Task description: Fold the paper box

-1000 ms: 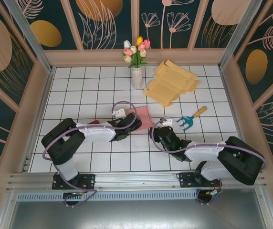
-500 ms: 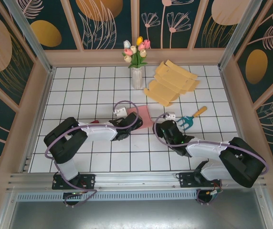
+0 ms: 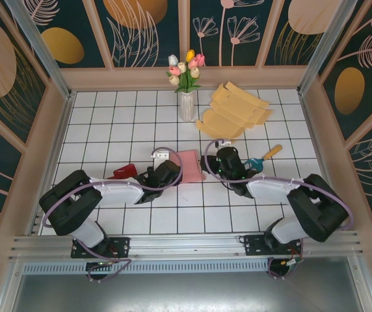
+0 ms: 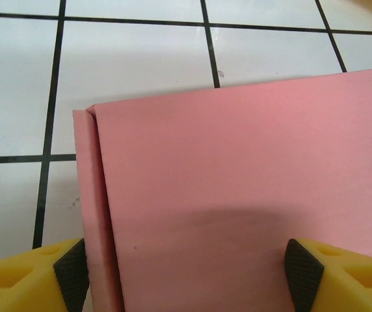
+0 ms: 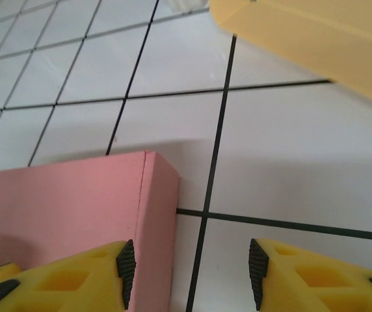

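Note:
The pink paper box (image 3: 189,166) lies closed and flat on the white tiles between my two grippers. My left gripper (image 3: 175,171) reaches it from the left and is open. In the left wrist view the box (image 4: 238,169) runs under the wide jaws of the left gripper (image 4: 186,279): the left pad (image 4: 71,278) is at the folded side flap and the right pad (image 4: 302,274) is over the lid. My right gripper (image 3: 207,166) is open at the box's right side. In its wrist view the right gripper (image 5: 189,273) straddles the right wall of the box (image 5: 75,201).
A stack of flat yellow cardboard sheets (image 3: 235,110) lies behind the box, with its corner (image 5: 316,32) in the right wrist view. A white vase of tulips (image 3: 186,97) stands at the back. A blue hand rake (image 3: 263,160) lies to the right, a small red object (image 3: 122,171) to the left.
The right gripper has moved up and forward to the box's right wall and opened wider. The left gripper has turned, and the box now lies squarer to the tiles.

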Controlling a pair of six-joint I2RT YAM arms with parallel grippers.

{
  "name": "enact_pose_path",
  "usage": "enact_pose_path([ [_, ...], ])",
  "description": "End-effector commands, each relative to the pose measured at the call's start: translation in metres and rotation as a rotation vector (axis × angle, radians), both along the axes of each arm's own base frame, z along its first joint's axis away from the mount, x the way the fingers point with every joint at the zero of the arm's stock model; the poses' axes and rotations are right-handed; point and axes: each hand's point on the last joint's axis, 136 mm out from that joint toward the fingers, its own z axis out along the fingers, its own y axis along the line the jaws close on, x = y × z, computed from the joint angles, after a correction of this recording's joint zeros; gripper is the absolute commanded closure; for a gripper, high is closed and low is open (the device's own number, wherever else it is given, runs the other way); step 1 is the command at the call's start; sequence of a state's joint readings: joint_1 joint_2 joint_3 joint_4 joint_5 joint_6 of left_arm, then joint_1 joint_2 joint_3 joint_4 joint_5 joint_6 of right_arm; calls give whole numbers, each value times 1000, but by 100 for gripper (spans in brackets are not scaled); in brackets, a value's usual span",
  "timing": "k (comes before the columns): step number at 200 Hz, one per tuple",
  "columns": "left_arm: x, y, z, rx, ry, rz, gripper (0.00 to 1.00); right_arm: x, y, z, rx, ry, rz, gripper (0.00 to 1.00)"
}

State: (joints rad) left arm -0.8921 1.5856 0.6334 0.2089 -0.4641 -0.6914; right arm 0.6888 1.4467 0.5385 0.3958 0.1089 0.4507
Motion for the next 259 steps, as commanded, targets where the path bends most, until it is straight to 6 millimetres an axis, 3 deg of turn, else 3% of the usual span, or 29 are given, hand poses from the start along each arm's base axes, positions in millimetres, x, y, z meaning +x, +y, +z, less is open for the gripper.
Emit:
enact_pose_path([
  [1, -12, 10, -18, 109, 59, -70, 21, 4, 21, 3, 64, -2, 66, 48],
  [51, -9, 8, -21, 107, 70, -41, 21, 3, 34, -20, 39, 32, 87, 49],
  [101, -4, 6, 22, -37, 43, 60, 16, -4, 27, -39, 8, 52, 27, 53],
  [132, -12, 25, 44, -179, 59, 235, 2, -10, 25, -46, -16, 54, 2, 53],
  [142, -17, 31, 47, -230, 75, 286, 1, -12, 24, -48, -18, 58, -6, 53],
  [197, -40, 29, 30, -357, 260, 411, 1, -18, 24, -51, -14, 65, -17, 53],
  [259, -34, 14, 17, -328, 327, 432, 1, -20, 25, -54, -22, 72, -8, 53],
])
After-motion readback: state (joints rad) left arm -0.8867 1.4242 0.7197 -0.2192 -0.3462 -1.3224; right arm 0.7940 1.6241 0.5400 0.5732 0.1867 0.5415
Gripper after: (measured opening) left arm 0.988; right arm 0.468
